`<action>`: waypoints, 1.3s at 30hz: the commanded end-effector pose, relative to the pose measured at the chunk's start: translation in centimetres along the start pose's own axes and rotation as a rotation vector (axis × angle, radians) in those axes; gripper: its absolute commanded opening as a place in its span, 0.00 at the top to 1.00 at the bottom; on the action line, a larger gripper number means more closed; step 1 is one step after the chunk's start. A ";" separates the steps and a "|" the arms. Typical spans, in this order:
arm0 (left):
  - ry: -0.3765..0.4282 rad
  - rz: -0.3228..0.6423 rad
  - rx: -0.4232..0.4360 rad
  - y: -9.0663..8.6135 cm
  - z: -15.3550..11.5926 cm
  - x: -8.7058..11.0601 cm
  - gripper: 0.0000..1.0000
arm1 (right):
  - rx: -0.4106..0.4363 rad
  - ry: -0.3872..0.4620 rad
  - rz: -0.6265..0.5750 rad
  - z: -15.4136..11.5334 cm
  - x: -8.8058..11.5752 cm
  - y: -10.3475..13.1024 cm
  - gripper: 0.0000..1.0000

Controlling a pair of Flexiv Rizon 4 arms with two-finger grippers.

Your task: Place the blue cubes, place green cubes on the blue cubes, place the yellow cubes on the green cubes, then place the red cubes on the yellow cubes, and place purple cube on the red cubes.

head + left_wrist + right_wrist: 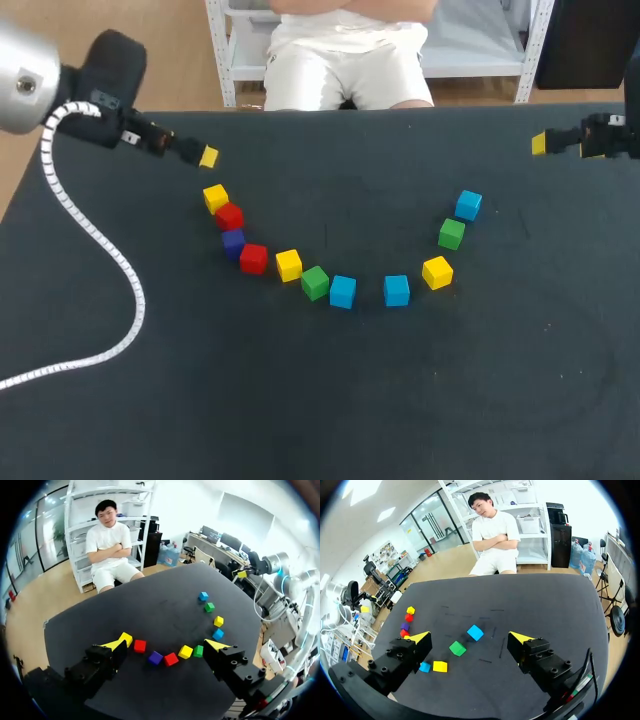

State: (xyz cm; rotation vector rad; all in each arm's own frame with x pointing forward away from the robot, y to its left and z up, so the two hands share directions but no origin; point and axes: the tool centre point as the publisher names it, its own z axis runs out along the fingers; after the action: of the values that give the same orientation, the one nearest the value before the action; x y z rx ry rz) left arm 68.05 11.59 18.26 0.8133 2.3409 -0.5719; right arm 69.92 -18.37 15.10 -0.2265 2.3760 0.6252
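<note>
Coloured cubes lie in a curved row on the dark table: yellow cube, red cube, purple cube, red cube, yellow cube, green cube, two blue cubes, yellow cube, green cube, blue cube. My left gripper hangs open above the far left, just beyond the row's left end. My right gripper hangs open at the far right. The left wrist view shows my left gripper open and empty. My right gripper is open and empty too.
A white ribbed cable from my left arm trails across the table's left side. The table's far edge runs close behind both grippers.
</note>
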 end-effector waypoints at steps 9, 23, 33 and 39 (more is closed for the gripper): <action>0.102 0.114 0.054 -2.4 1.0 -0.6 0.00 | -0.001 0.000 0.000 0.0 0.0 0.0 0.00; 0.130 0.163 0.142 -3.5 1.3 -0.2 0.00 | -0.001 0.000 0.000 0.0 0.0 0.0 0.00; 0.130 0.163 0.142 -3.5 1.3 -0.2 0.00 | -0.001 0.000 0.000 0.0 0.0 0.0 0.00; 0.130 0.163 0.142 -3.5 1.3 -0.2 0.00 | -0.001 0.000 0.000 0.0 0.0 0.0 0.00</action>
State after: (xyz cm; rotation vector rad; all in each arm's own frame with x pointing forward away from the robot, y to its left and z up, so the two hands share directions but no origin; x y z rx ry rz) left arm 66.18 8.31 18.09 1.1212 2.3401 -0.6347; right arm 69.91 -18.36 15.10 -0.2265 2.3760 0.6252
